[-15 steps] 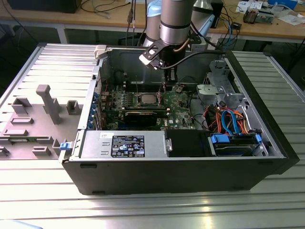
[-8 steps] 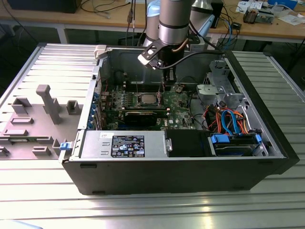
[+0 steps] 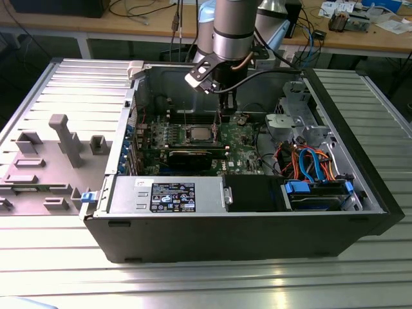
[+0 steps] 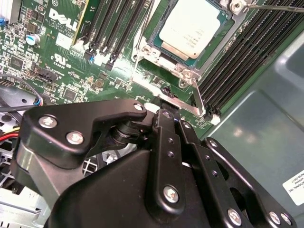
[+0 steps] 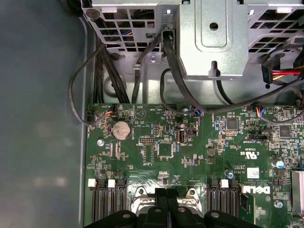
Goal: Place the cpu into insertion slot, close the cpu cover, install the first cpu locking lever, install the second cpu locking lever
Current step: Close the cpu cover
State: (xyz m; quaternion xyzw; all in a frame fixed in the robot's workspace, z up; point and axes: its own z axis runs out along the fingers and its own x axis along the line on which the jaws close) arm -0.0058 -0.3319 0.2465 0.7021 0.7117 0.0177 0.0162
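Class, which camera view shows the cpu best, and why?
The second wrist view: the cpu sits close, its silver top clear. The exterior view gives a small silver square; in the first wrist view the gripper covers it.

Your exterior view looks down on the open computer case (image 3: 244, 225) from afar; both wrist views sit close over its circuit board (image 5: 190, 156), past the end effector (image 5: 166, 197).

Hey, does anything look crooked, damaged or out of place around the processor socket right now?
Nothing stands out. The cpu lies flat and square in the socket, the cpu cover stands open beside it, and no bent or loose metal shows around it. The gripper sits beside the cover's edge.
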